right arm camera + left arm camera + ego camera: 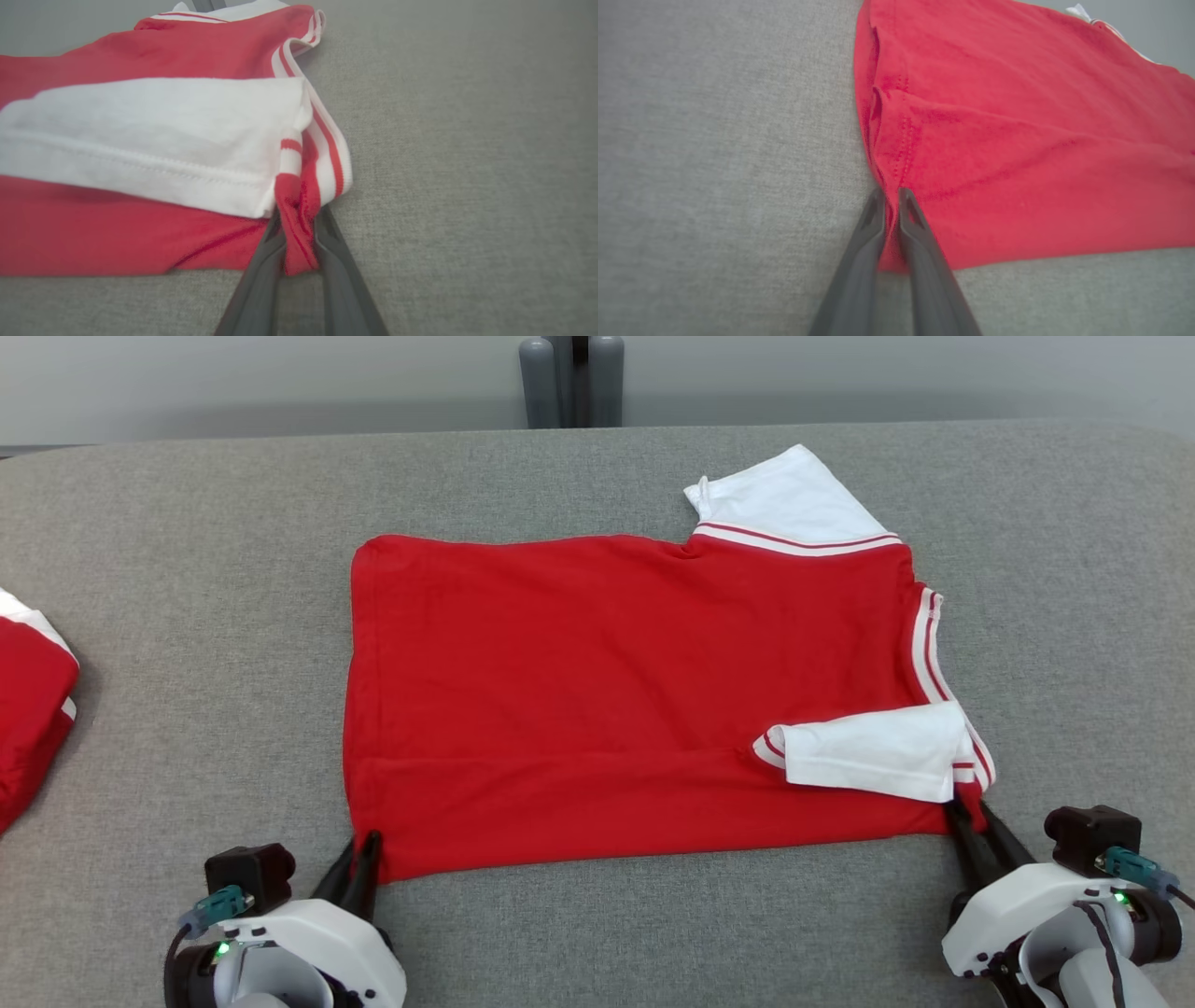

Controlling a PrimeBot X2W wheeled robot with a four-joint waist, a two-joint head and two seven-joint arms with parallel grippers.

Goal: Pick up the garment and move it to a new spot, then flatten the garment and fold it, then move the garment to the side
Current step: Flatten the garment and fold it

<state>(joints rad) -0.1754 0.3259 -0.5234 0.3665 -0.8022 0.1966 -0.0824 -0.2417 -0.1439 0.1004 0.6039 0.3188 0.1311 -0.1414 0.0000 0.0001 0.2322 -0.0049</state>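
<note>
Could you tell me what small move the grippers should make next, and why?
Probably open both together and let go of the near edge: the left gripper pinches the near hem corner of the red shirt, the right gripper its collar-side corner, and it lies flat.

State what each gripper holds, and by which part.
Both hold the red T-shirt: left gripper pinches its near hem corner, right gripper its near collar-end corner.

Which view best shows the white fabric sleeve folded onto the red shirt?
Right wrist view: the white sleeve lies close up, hem stitching plain, beside the right gripper. Head view shows the sleeve whole but small. Left wrist view looks across the red shirt instead.
</note>
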